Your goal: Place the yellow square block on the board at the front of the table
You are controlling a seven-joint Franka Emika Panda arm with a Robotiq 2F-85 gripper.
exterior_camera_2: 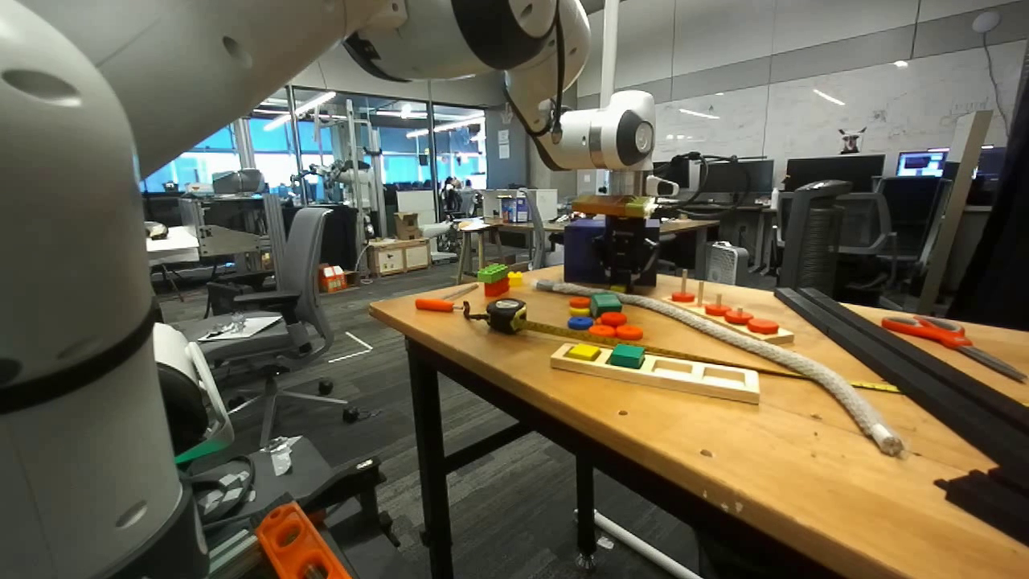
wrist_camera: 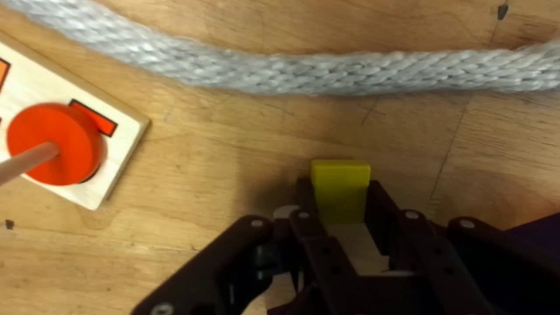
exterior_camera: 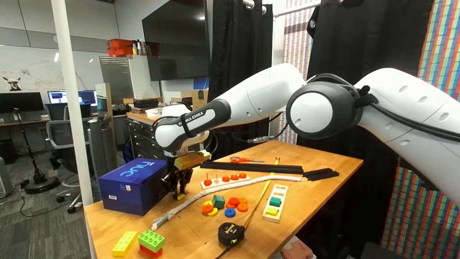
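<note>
Box (exterior_camera: 131,187), just beside the pincer (wrist_camera: 341,194): blocks that flank. Peg board (wrist_camera: 118,147), near; pegs (wrist_camera: 29,160) upright. Rope (wrist_camera: 297,74), laid across the bench (exterior_camera: 194,228) between pincer and slotted board (exterior_camera_2: 667,383). Discs (exterior_camera: 233,201), low, past the rope. Tape measure (exterior_camera: 230,233), blade (exterior_camera_2: 556,330) drawn out between discs and slotted board. Passage: bare strip, pincer to rope; open air above rope; two slots (exterior_camera_2: 674,368) open.

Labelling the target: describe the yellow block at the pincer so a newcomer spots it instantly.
Find the blue box in an exterior view. Close beside it, the black pincer points down. The yellow block is between its jaws, the only yellow piece gripped; the other yellow block sits in the slotted board.
</note>
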